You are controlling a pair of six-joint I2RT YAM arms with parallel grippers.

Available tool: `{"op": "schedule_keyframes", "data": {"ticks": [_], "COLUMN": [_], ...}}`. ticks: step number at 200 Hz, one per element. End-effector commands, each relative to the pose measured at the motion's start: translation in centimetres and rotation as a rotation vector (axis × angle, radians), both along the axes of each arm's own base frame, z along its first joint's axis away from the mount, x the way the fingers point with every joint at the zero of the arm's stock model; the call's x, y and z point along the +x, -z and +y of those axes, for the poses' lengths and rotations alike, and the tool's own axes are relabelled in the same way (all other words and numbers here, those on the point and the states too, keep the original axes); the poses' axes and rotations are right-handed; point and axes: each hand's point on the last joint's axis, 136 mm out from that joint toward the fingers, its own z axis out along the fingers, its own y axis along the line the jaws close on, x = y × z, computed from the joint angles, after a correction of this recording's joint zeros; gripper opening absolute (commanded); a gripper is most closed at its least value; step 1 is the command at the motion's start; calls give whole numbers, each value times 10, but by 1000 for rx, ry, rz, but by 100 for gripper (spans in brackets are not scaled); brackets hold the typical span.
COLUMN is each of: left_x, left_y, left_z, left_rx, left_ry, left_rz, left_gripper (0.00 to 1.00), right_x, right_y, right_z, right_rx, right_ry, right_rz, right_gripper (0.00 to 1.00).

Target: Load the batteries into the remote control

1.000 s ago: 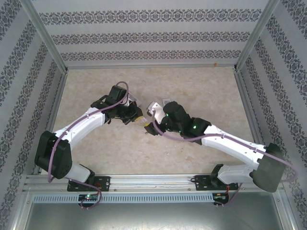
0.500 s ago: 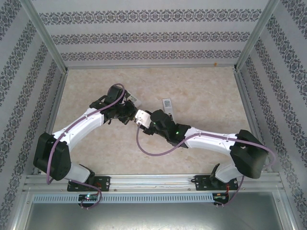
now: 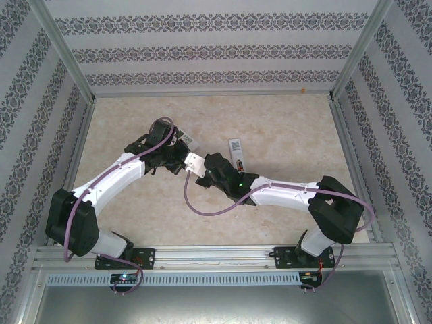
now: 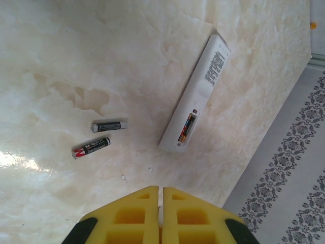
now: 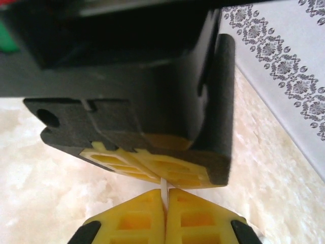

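Observation:
The white remote control [image 4: 200, 96] lies face down on the table, its battery bay open with one battery [image 4: 187, 127] inside. The remote [image 3: 235, 150] is just behind my right arm. Two loose batteries [image 4: 108, 126] [image 4: 91, 147] lie to its left. My left gripper [image 4: 160, 189] and right gripper [image 5: 165, 192] meet tip to tip, both shut on the same thin white cover plate [image 3: 194, 162]. The plate's edge [image 5: 163, 184] runs from my right fingers to the left gripper's yellow fingers [image 5: 172, 170].
The beige marbled table [image 3: 283, 121] is boxed in by patterned walls [image 3: 202, 50] at the back and both sides. Open table lies on the remote's right side [image 4: 284, 168]. A purple cable [image 3: 202, 206] hangs below my right forearm.
My right arm has swung left, off the remote, up to the left gripper. Its jaws went from open to shut on the white plate. The left arm has barely moved.

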Motion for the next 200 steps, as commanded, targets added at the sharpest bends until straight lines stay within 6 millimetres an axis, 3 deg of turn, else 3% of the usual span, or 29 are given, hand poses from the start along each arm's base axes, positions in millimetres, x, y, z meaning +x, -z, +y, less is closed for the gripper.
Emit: {"op": "schedule_keyframes", "data": {"ticks": [1,12,23,53,81,109,147,200], "left_x": [3,12,18,21,14,15,18,21], "left_y": [-18,-34,-55,-103,-115,-111,-97,-89], "left_z": [2,12,27,62,60,54,51,49], "left_rx": [18,72,153,428,525,494,474,467], "left_ry": [14,13,4,68,199,217,213,209], "left_rz": [-103,-232,-373,-720,-835,-839,-804,-784], "left_gripper": [33,62,80,97,100,100,100,100], "right_x": [3,4,7,14,22,24,22,39], "right_y": [-18,-20,-21,-12,22,62,89,118], "right_z": [2,-6,-19,-58,-102,-140,-156,-164], "right_rx": [131,204,301,577,704,727,672,624], "right_ry": [4,11,41,127,325,521,615,708], "right_rz": [97,193,328,781,1092,1195,1191,1186], "right_gripper": [3,1,0,0,0,0,0,0]}}
